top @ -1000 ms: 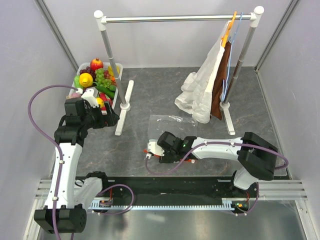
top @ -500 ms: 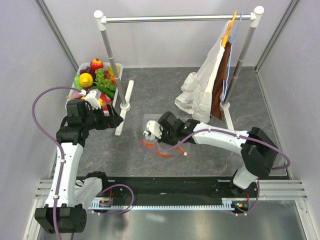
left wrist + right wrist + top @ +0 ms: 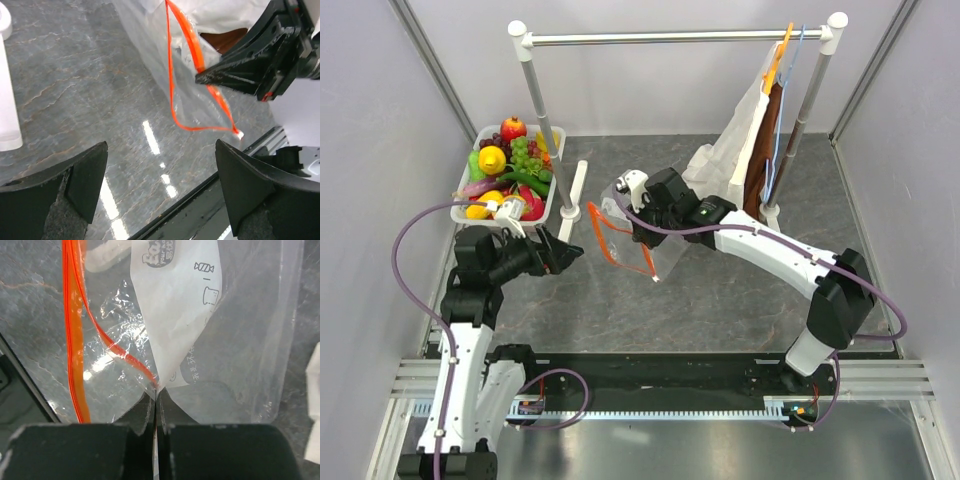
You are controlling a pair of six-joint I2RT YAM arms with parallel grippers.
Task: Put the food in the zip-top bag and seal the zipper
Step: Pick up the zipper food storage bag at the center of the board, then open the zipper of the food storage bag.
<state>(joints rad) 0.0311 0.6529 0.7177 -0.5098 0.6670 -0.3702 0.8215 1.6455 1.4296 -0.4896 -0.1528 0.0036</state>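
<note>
Right claw (image 3: 156,399) pinches bag (image 3: 623,240) rim; mouth hangs open toward left claw (image 3: 563,256), spread, empty; food (image 3: 510,165) behind it, far-left.

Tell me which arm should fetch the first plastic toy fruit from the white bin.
Left. The left gripper is open, empty and nearest the white bin of plastic toy fruit. The right gripper is shut on the clear zip-top bag with the orange-red zipper, holding its mouth open.
</note>
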